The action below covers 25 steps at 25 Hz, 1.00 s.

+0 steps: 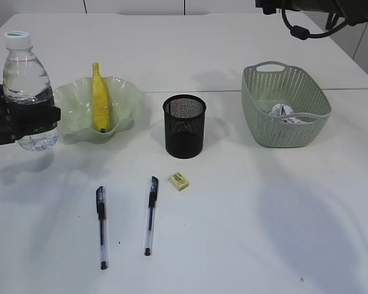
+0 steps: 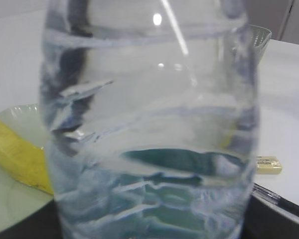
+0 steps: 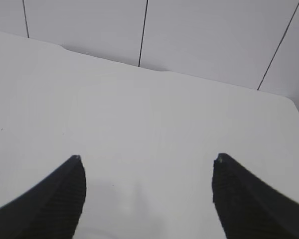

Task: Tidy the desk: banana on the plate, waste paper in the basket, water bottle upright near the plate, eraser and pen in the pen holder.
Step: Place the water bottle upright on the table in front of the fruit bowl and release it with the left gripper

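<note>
L gripper (image 1: 24, 119) clamped the water bottle (image 1: 26, 86) upright just left of the plate (image 1: 126, 98), prob. to set it there; banana (image 1: 99, 98) lay in plate, waste paper (image 1: 285, 113) in basket (image 1: 264, 116). R gripper (image 3: 147, 199) gaped empty, far right

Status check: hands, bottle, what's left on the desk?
Left hand shut on water bottle, upright beside plate. Right hand open, empty. Two pens, eraser not yet in pen holder.
</note>
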### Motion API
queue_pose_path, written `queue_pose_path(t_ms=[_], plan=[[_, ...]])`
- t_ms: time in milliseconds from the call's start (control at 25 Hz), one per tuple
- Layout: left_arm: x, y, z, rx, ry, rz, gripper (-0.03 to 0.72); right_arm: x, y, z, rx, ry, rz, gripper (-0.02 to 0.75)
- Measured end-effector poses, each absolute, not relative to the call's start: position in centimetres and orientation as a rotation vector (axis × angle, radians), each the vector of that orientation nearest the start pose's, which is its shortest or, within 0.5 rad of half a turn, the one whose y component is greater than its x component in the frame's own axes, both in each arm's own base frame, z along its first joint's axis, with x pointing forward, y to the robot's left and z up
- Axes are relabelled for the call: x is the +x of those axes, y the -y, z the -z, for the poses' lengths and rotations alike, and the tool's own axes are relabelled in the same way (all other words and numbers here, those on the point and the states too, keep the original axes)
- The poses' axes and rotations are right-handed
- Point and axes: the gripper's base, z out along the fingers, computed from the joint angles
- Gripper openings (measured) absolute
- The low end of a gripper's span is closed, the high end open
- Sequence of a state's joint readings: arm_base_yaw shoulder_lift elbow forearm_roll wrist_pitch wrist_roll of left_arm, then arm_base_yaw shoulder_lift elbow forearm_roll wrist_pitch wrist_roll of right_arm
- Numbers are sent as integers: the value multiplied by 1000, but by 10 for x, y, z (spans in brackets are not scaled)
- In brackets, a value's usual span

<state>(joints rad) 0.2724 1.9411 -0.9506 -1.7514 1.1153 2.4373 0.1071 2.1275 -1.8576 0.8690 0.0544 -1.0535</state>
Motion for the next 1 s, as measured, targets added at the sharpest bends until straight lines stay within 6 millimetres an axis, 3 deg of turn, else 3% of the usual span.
queue_pose_path(t_ms=[400,720,1000], plan=[[358,-17,-148,748,-1742,664,377,518,-60,-299,-222,-1770,-37,591],[359,-17,-119,724,-1798,700,377,518,-59,-300,-21,-1773,-193,590],[360,-12,-113,750,-1796,698,377,519,-58,-301,181,-1761,-340,591]])
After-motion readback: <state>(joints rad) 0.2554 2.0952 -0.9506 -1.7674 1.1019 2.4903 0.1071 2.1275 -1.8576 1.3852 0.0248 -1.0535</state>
